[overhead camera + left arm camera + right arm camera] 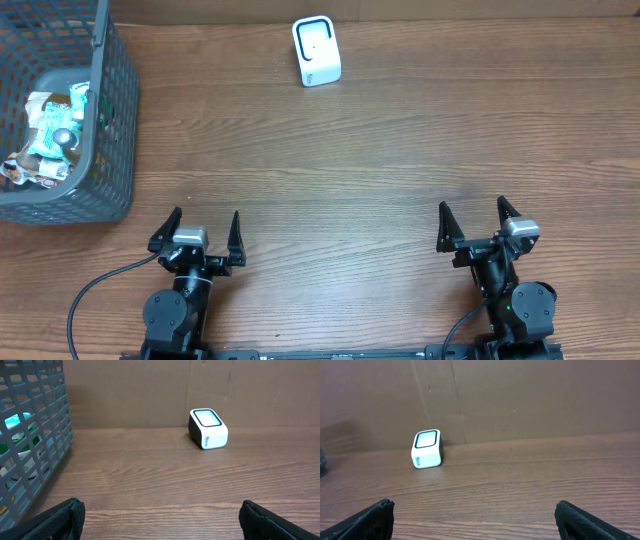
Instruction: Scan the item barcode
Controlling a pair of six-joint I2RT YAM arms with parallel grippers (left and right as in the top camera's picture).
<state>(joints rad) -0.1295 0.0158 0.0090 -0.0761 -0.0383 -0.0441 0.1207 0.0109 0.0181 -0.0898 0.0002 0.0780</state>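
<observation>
One white scanner (316, 51) with a dark-rimmed window stands at the far middle of the table (380, 150). One grey mesh basket (115, 130) sits at the left, with white-and-green packets (52, 135) jumbled inside, too tangled to count. There are two grippers. The left gripper (206, 214) is spread wide and holds nothing. The right gripper (472, 204) is just as wide and touches nothing.
</observation>
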